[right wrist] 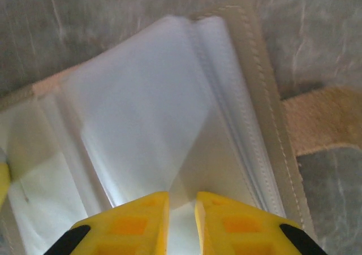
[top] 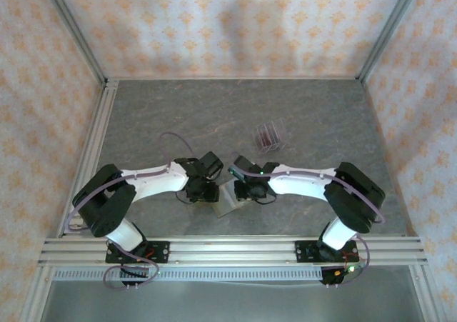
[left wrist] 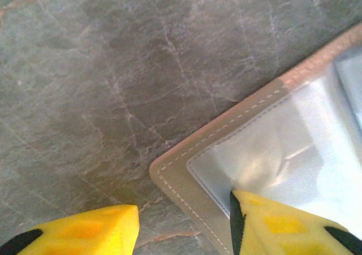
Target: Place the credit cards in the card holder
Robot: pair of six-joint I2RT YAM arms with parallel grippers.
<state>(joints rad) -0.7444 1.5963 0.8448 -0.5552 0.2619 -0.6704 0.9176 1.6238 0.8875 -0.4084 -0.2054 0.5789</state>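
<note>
The card holder (top: 227,199) lies open on the table between my two grippers, tan border (left wrist: 189,173) outside and clear sleeves (right wrist: 141,108) inside. My left gripper (left wrist: 184,235) is open and straddles the holder's corner; its right finger (left wrist: 283,227) rests on the inner sleeve and its left finger (left wrist: 85,232) is over bare table. My right gripper (right wrist: 182,221) is nearly closed, its fingertips slightly apart over a clear sleeve. The maroon credit cards (top: 268,135) stand in a clear slotted stand farther back, away from both grippers.
The holder's tan closing strap (right wrist: 322,119) sticks out to the right of its stitched edge. The grey stone-pattern tabletop (top: 178,115) is bounded by aluminium rails (top: 214,249) in front and patterned walls on three sides.
</note>
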